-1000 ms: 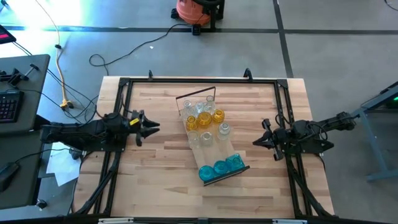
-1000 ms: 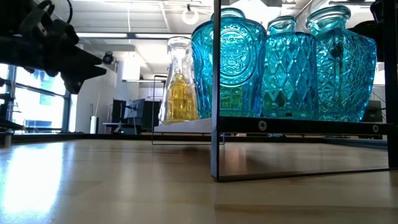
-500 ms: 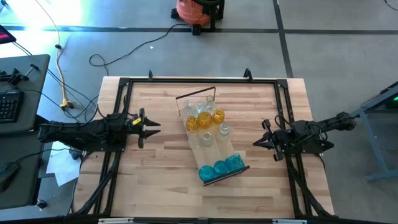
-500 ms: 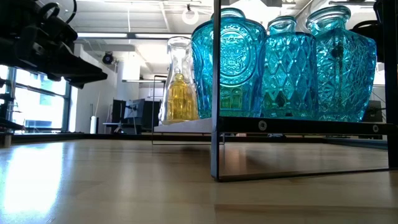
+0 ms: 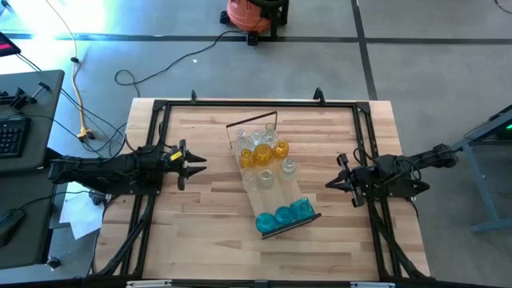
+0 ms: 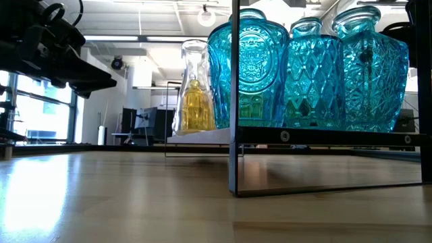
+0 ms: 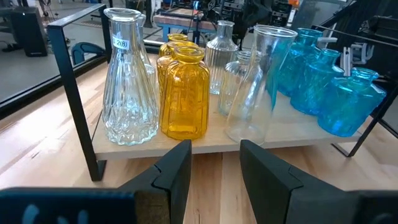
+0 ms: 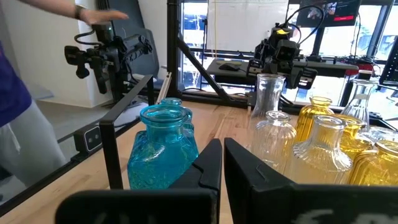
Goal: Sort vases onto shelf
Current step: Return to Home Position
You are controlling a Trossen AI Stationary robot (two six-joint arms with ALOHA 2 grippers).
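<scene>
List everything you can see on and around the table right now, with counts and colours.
table: one, pale wood, dark frame
shelf: one, light wood with dark end frames, diagonal at mid-table
blue vases: three, on the shelf end nearest the low camera
yellow vases: three, amber, towards the shelf's far end
clear vases: several, exact count unclear, middle and far end of the shelf
orange canister: one, on the floor beyond the table
person: one, purple sleeve, beside the table
left gripper: open, left of the shelf
right gripper: shut, right of the shelf
</scene>
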